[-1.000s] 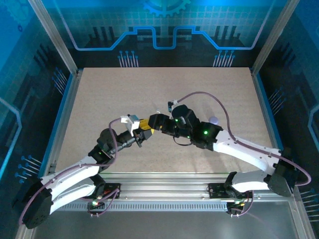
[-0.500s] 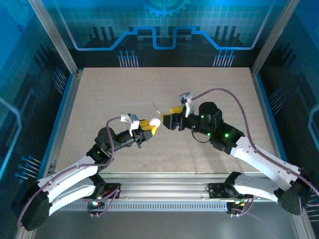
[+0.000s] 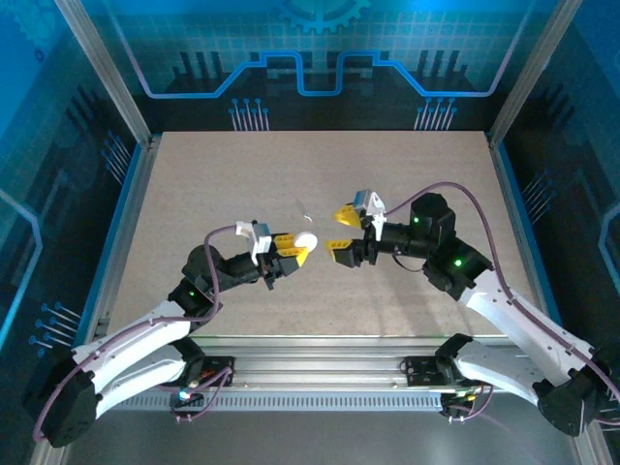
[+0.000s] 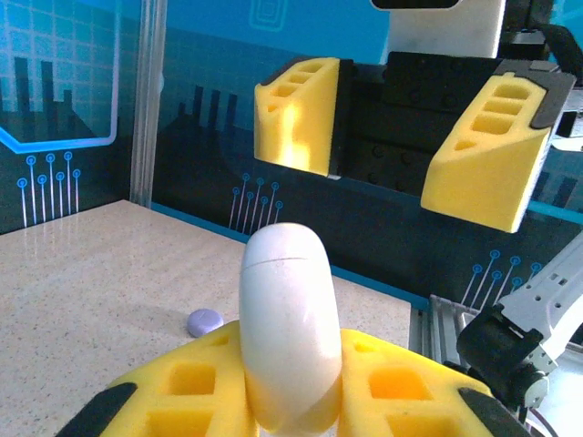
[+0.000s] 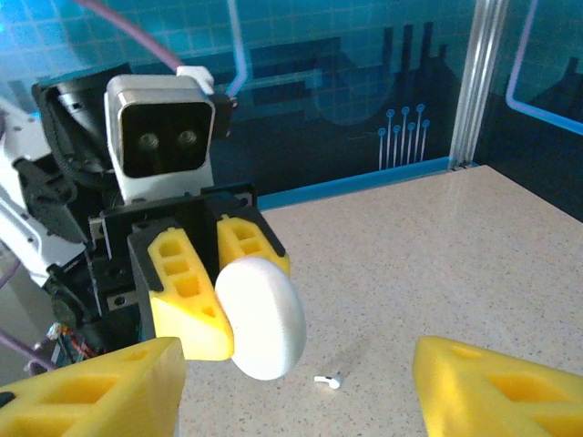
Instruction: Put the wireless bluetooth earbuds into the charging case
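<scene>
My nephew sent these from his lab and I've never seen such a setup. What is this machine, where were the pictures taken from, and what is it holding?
These are two robot arms bolted to a table, each ending in a yellow two-finger gripper. One picture looks down from above; the other two come from cameras on the wrists. The left gripper pinches a round white charging case. The right gripper faces it, open and empty. One tiny white earbud lies on the table nearby.
</scene>
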Motion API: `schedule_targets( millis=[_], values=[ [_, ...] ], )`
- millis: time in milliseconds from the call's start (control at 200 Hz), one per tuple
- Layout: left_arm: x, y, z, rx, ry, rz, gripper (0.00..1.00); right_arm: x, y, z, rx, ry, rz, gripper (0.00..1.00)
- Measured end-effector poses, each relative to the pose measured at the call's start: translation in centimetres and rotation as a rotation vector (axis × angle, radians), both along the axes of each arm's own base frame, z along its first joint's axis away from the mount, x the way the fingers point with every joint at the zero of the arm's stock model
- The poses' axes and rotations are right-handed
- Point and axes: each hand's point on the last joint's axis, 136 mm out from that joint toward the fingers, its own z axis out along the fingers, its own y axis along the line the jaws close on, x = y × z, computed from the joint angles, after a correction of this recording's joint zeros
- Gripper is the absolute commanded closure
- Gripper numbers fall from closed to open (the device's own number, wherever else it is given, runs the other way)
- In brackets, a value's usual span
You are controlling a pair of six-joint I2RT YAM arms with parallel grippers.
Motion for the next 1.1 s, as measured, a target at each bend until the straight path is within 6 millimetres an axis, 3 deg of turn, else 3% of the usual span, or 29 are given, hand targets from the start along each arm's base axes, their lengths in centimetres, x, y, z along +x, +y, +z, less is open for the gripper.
schedule_targets(
  millis=[500,940,1096],
  values=[
    [-0.7,-0.3,0.2,0.004,-0.011,-0.044,0.78,-1.5,0.2,0.1,-0.037,-0.051,0.184,0.33],
    [-1.1,-0.5,1.2,-0.013,-0.044,-0.07,0.78,-0.8,1.5,-0.2,-0.066,-0.007,0.273,0.33],
    [-1.3,-0.5,1.2,-0.011,-0.049,-0.082,0.78,-0.5,2.1,-0.1,-0.068,0.011,0.309,0.38]
  ],
)
